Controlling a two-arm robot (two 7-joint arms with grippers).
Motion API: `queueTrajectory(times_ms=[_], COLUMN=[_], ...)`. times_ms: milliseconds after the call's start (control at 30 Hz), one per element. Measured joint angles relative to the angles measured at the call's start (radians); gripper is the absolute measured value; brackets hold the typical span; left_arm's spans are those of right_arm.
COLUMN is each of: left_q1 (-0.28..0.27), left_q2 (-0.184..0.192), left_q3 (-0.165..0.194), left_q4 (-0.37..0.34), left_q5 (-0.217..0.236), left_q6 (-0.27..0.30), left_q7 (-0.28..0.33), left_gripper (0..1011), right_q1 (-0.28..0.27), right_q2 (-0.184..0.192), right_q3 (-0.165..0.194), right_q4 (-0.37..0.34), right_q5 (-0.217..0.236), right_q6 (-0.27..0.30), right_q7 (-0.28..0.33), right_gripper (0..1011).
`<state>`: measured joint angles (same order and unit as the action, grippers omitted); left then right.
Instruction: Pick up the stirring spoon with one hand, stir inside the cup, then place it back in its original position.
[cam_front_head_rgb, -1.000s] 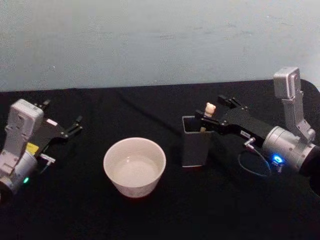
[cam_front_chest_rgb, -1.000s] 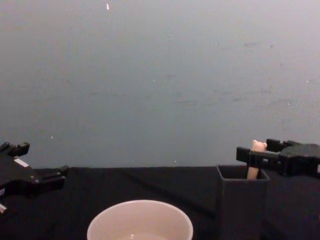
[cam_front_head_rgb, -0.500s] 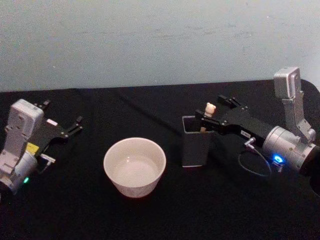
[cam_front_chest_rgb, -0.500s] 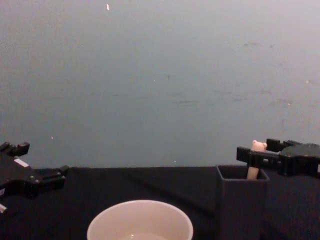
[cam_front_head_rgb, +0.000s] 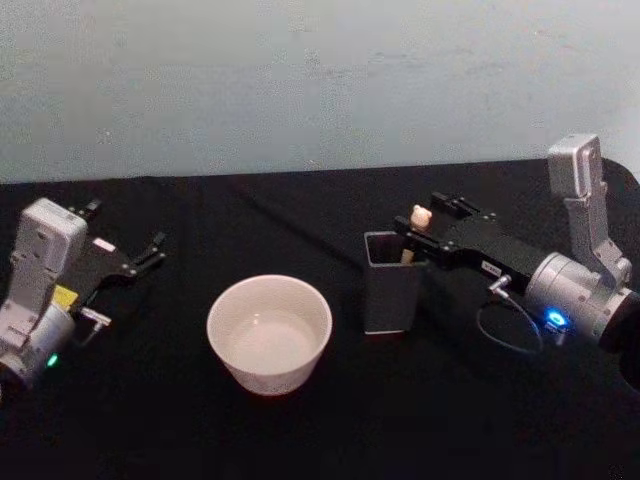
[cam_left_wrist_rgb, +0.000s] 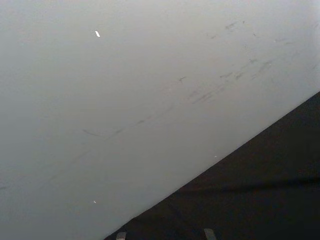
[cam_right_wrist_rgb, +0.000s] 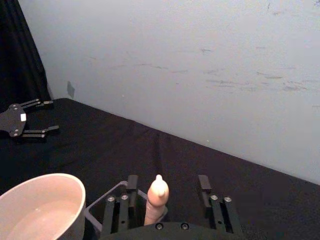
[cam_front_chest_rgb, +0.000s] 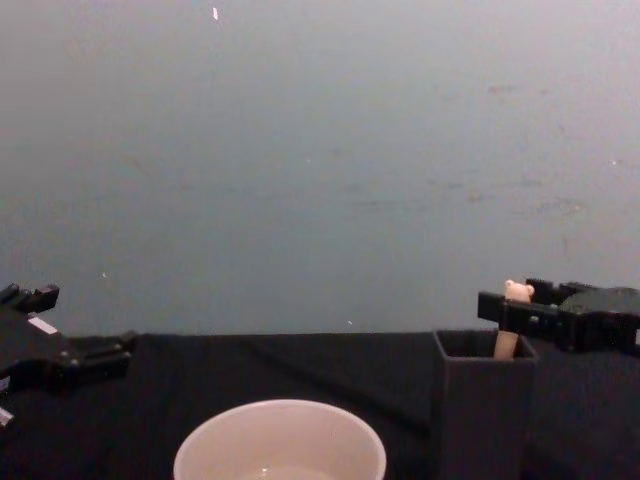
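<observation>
Now the right gripper (cam_front_head_rgb: 420, 213) has started closing in place, without a lift. Its fingers are apart, one on each side of the stirring spoon (cam_right_wrist_rgb: 157, 197), and not yet pressing on it. The spoon stands where it did, bear head poking out of the dark holder (cam_front_head_rgb: 392, 290), just right of the cup (cam_front_head_rgb: 250, 372) at mid-table. So the grasp looks lined up (closing is under way). The left gripper (cam_front_head_rgb: 125, 225) sits parked by the left edge with its fingers spread. No stirring has begun.
</observation>
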<state>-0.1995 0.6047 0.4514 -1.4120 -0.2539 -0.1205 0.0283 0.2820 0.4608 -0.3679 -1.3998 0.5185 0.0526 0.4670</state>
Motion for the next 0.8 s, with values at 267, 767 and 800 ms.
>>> queueTrajectory(times_ms=[267,767,800], left_q1=[0.000,0.000,0.000], left_q2=[0.000,0.000,0.000], left_q3=[0.000,0.000,0.000], left_q4=[0.000,0.000,0.000], left_q5=[0.000,0.000,0.000], left_q6=[0.000,0.000,0.000], left_q7=[0.000,0.000,0.000], left_gripper=[1002,1001,1001], right_q1=[0.000,0.000,0.000], right_q2=[0.000,0.000,0.000], right_q3=[0.000,0.000,0.000], right_q4=[0.000,0.000,0.000], right_q5=[0.000,0.001,0.001], right_q6=[0.000,0.000,-0.001], right_q7=[0.000,0.000,0.000], right_gripper=[520,214,214])
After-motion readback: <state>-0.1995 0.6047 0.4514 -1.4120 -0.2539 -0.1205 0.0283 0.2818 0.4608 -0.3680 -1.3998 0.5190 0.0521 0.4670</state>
